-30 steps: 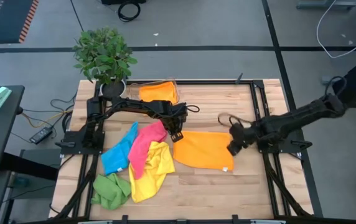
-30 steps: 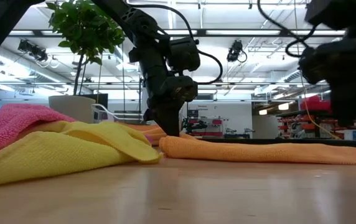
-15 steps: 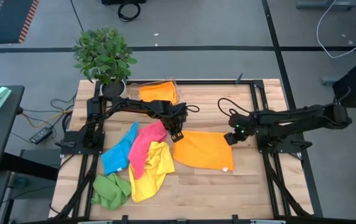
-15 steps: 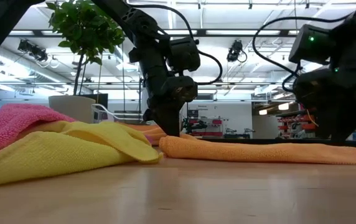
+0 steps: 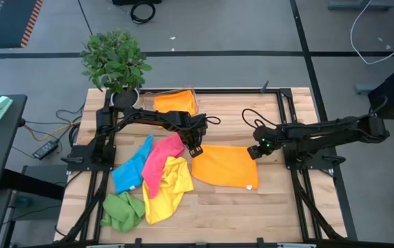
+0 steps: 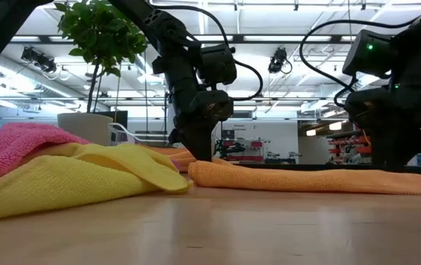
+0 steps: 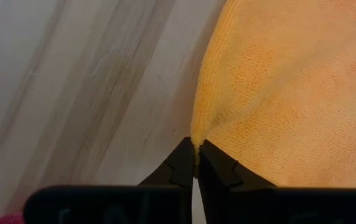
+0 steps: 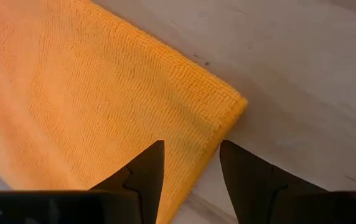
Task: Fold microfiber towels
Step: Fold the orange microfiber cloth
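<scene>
Orange microfiber towel flat on table; left gripper pinches its corner, right gripper partly open over another corner. No legible writing.

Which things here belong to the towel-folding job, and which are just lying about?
Job: flat orange towel; pink towel; yellow towel; blue towel; green towel; orange towel at the back.
Lying about: potted plant; cables.

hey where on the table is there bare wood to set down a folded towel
Bare wood runs along the table front edge, below the spread orange towel, and at the back between the orange stack and the right arm. The left side is crowded with pink, yellow, blue and green towels.
</scene>
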Robot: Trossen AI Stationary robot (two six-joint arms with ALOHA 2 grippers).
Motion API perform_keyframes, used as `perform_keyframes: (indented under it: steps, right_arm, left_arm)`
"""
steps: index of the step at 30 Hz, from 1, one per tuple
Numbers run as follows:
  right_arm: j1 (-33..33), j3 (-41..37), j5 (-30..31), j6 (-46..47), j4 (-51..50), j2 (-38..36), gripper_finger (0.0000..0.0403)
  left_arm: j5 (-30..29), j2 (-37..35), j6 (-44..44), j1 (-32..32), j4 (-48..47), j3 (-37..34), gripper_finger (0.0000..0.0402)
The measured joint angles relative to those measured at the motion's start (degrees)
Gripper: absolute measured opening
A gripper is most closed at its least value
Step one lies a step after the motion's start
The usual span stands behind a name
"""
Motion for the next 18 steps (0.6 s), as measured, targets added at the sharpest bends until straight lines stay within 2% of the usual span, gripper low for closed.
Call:
perform_keyframes:
  steps: [4,11,15,18]
  right_arm:
    - [0.0,0.0,-0.2,0.0,0.0,0.0,0.0123]
    - [0.0,0.0,-0.2,-2.4,0.0,-0.1,0.0019]
    - [-0.1,0.0,-1.0,-3.0,0.0,-2.0,0.0007]
    - [-1.0,0.0,-1.1,-3.0,0.0,-5.0,0.0005]
  left_arm:
    - [0.0,0.0,0.0,0.0,0.0,0.0,0.0008]
    - [0.0,0.0,0.0,0.0,0.0,0.0,0.002]
    - [0.0,0.0,0.0,0.0,-0.4,0.0,0.0008]
    - [0.0,0.0,0.0,0.0,-1.1,0.0,0.0017]
